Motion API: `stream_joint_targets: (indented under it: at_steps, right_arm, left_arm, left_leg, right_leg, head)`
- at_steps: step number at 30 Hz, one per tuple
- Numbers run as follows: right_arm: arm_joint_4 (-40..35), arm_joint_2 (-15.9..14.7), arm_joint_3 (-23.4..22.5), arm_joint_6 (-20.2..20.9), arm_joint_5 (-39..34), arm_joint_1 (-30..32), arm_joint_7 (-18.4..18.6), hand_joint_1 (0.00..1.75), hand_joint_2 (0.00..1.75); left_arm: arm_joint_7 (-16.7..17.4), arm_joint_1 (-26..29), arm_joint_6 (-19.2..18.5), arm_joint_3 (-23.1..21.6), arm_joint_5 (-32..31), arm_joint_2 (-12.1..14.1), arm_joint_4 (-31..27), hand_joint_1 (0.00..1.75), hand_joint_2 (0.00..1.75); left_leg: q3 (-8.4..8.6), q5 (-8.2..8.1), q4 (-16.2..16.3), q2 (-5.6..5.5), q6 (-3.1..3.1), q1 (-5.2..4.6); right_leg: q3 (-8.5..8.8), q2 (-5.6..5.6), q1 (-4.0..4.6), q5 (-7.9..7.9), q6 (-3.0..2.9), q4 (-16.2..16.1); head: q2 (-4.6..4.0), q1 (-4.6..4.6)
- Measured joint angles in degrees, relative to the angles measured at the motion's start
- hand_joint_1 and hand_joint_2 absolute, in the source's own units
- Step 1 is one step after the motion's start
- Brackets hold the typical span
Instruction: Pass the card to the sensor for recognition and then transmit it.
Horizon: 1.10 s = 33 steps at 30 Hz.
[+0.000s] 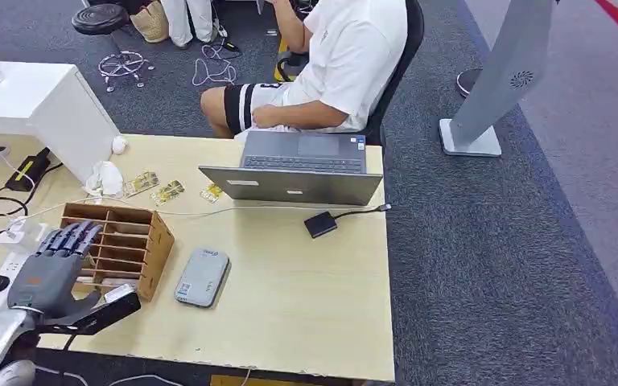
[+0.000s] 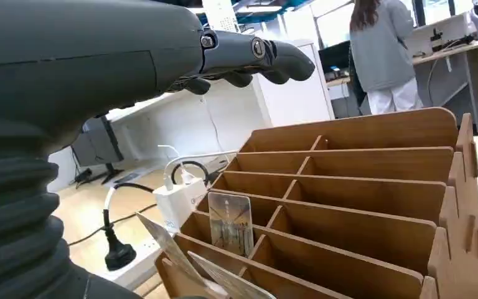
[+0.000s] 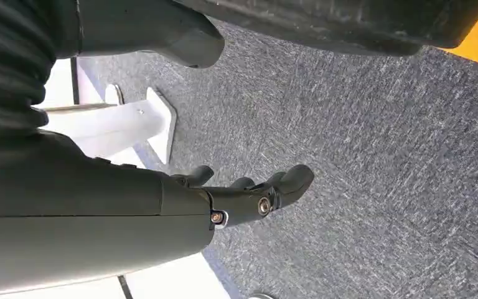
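Note:
A wooden slotted card rack [image 1: 133, 241] stands on the tan table [image 1: 306, 305] at its left. My left hand [image 1: 55, 265] hovers over the rack's near-left end, fingers stretched out and apart, holding nothing. In the left wrist view the fingers [image 2: 255, 53] reach above the rack [image 2: 373, 180]; one card [image 2: 230, 223] stands upright in a slot and two more cards [image 2: 174, 249] lean in the nearest slots. A flat grey device [image 1: 202, 277] lies right of the rack. A small black box [image 1: 320, 223] with a loose cable lies by the laptop. My right hand [image 3: 131, 212] hangs over grey carpet, empty.
An open grey laptop [image 1: 302, 169] sits at the table's far edge, with a seated person [image 1: 346, 56] behind it. Three yellowish cards [image 1: 168, 191] and a white tissue [image 1: 106, 177] lie beyond the rack. Cables and a power strip [image 1: 8, 241] crowd the left. A white stand [image 1: 491, 88] is on the carpet at right.

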Motion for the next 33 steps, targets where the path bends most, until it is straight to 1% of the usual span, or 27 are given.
stream_joint_targets:
  at_steps: [11,20,33]
  right_arm:
    - [0.0,0.0,0.02,0.33,-0.26,0.0,0.18,0.0,1.75]
    - [0.0,-0.02,0.02,0.37,-0.28,0.01,0.0,0.0,1.75]
    - [0.0,-0.04,0.02,0.39,-0.37,0.0,0.0,0.0,1.75]
  left_arm:
    - [-0.31,-0.52,-0.02,-1.2,-1.18,-0.96,0.39,0.0,1.75]
    - [-0.33,-1.02,-0.04,-2.3,-1.29,-1.2,0.42,0.0,1.75]
    - [-0.33,-1.13,-0.04,-2.62,-1.27,-1.2,0.42,0.0,1.75]
  left_leg:
    - [0.01,0.0,0.0,0.01,0.0,0.0]
    - [0.0,0.0,0.0,0.01,0.0,0.0]
    - [0.01,0.0,0.0,0.01,0.0,0.0]
  right_leg:
    - [-0.01,0.0,0.0,0.0,0.0,0.0]
    - [-0.01,0.01,0.0,0.0,0.0,0.0]
    - [-0.01,0.01,0.0,0.0,0.0,0.0]
  head:
    - [-0.02,0.0]
    - [0.0,-0.02]
    - [0.0,0.0]
